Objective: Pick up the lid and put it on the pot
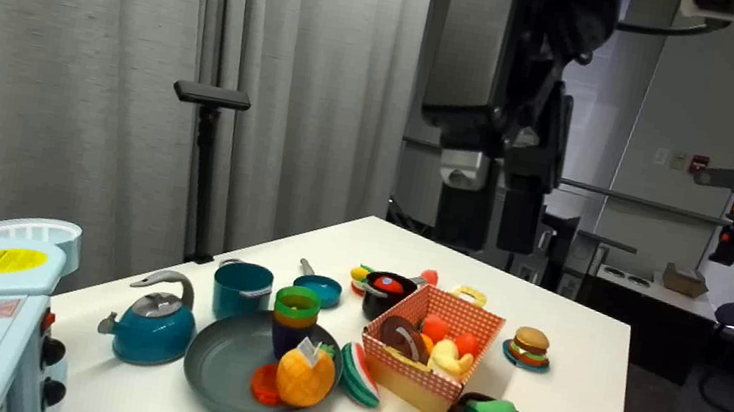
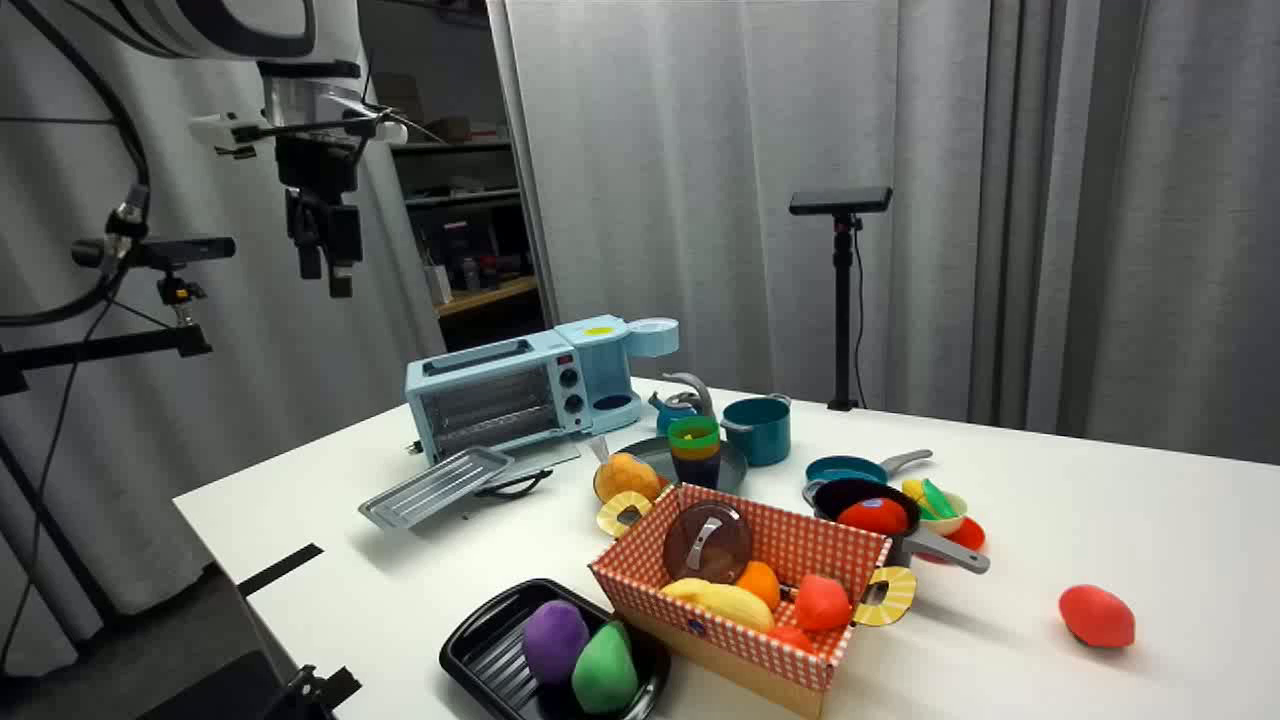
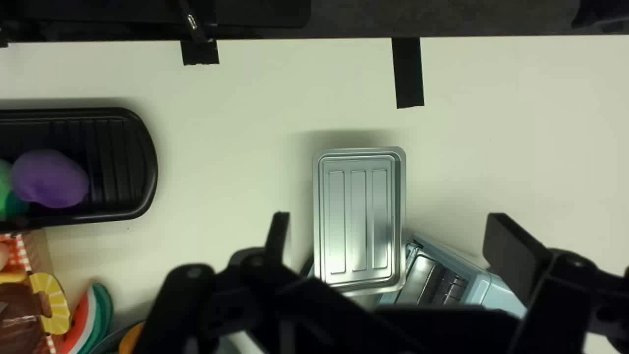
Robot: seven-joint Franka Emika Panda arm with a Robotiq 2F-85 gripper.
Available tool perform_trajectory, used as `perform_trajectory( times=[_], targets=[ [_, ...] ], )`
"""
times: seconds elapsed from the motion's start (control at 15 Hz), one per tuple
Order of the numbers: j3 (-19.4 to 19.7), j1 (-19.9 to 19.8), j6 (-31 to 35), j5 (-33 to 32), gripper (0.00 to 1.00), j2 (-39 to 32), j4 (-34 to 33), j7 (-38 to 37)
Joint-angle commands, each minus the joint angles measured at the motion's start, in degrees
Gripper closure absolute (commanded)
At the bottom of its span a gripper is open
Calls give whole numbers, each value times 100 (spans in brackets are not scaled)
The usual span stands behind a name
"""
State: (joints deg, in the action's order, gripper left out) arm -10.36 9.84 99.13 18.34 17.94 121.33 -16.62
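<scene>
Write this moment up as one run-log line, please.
gripper: open, holding nothing, above table; lid: in checkered box; teal pot: uncovered; black saucepan: uncovered, red item inside; status: lid not yet placed

Grey curtains behind white table; shelves in curtain gap; dark floor.

White arm, black gripper.
From where I stand a dark curved band marks the arm, a silver collar at five o'clock from it; the gripper's fingers are square-ended, with a shiny metal piece and a flat grey block toward eleven o'clock and a black cable toward one, while the wrist view blurs the round, pale-centred knuckles.
</scene>
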Motion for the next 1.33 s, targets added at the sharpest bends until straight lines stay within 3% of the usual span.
perform_trajectory(
  times=[0.0, 0.73, 1.27],
  targets=[
    [-38, -46, -19, 9, 0, -5, -13, 7],
    [-35, -61, 4, -11, 0, -7, -4, -16],
    [327, -651, 601, -622, 0, -444, 34, -343]
  ],
)
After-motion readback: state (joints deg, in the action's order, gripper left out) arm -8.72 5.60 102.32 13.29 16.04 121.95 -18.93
